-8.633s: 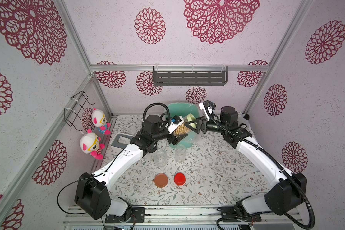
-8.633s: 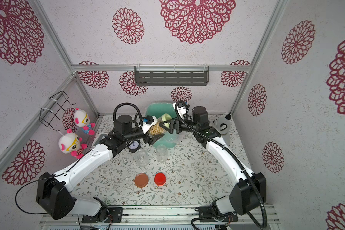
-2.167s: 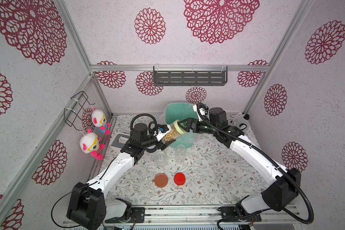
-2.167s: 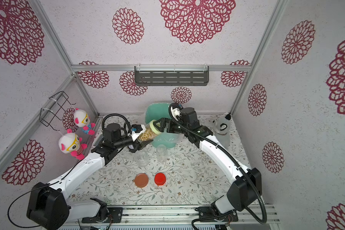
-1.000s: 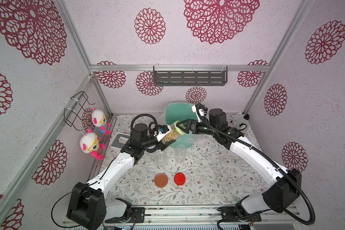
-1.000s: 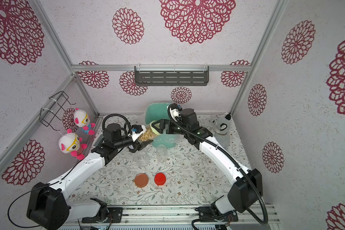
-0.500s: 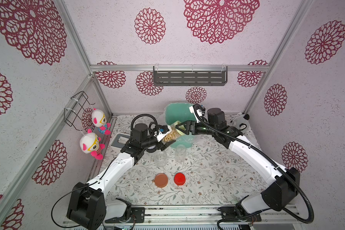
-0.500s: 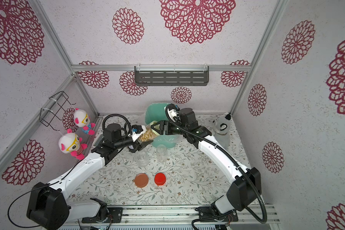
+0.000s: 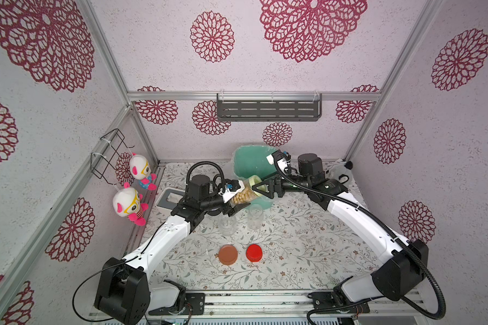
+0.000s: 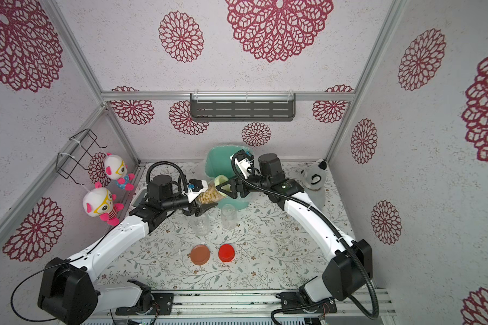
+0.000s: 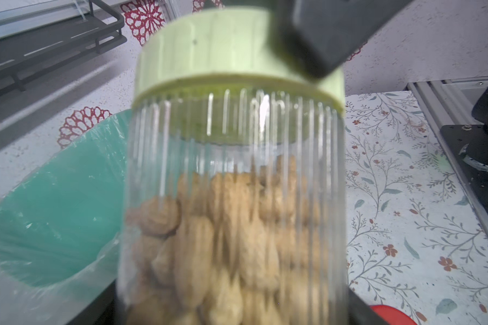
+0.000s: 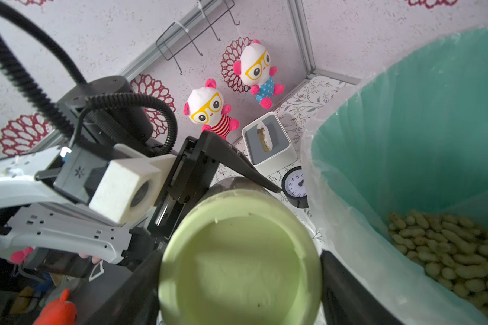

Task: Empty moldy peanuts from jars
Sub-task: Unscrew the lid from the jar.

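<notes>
Top view: finds two jars [image 9: 227,223] empty near teal bin [image 9: 247,164]; grips third jar [image 9: 244,193], full of peanuts [image 11: 223,239], in left gripper [image 9: 237,198]; clamps green lid [image 12: 240,267] in right gripper [image 9: 258,187].

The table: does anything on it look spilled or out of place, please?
Nothing much. Both empty jars stand upright and the brown lid and red lid lie flat. A white speck lies beside the brown lid, too small to identify. The held jar has its green lid on.
</notes>
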You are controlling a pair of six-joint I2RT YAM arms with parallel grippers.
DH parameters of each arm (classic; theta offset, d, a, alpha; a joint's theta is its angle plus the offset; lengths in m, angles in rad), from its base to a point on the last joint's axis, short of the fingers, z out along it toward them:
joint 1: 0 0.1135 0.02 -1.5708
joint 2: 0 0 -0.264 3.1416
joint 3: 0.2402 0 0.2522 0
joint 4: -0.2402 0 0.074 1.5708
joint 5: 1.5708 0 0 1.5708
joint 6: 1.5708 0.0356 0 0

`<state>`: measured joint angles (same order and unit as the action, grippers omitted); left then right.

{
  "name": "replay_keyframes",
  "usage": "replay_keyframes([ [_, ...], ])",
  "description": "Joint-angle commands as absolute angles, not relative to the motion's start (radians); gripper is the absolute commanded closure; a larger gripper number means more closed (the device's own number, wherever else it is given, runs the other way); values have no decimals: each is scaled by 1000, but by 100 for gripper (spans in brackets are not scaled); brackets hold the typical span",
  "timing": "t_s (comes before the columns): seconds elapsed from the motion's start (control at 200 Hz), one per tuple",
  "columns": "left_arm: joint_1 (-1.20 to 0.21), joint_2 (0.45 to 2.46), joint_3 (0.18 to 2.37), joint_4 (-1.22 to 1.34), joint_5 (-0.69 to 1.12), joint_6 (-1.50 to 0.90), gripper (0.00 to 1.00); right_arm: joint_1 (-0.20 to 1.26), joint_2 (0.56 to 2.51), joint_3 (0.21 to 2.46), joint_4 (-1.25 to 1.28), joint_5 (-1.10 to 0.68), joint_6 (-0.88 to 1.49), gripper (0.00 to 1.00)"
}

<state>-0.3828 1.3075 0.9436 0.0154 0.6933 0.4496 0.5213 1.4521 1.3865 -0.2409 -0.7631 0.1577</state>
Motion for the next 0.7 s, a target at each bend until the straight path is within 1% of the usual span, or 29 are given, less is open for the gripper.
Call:
replay_keyframes([
  [0.0, -358, 1281, 1006, 40, 755, 423, 100, 475, 1390, 1362, -288, -797, -145, 65],
  [0.07, -356, 1285, 1013, 24, 772, 425, 100, 453, 1390, 1370, -331, -828, -233, 65],
  [0.22, -355, 1296, 1028, -2, 806, 423, 100, 435, 1390, 1397, -449, -902, -508, 66],
  [0.47, -350, 1305, 1041, -27, 840, 422, 100, 434, 1446, 1499, -614, -899, -756, 64],
  [0.605, -350, 1311, 1046, -36, 850, 423, 100, 434, 1482, 1549, -679, -907, -835, 59],
  [0.695, -350, 1315, 1048, -38, 854, 423, 100, 434, 1493, 1566, -693, -914, -866, 53],
])
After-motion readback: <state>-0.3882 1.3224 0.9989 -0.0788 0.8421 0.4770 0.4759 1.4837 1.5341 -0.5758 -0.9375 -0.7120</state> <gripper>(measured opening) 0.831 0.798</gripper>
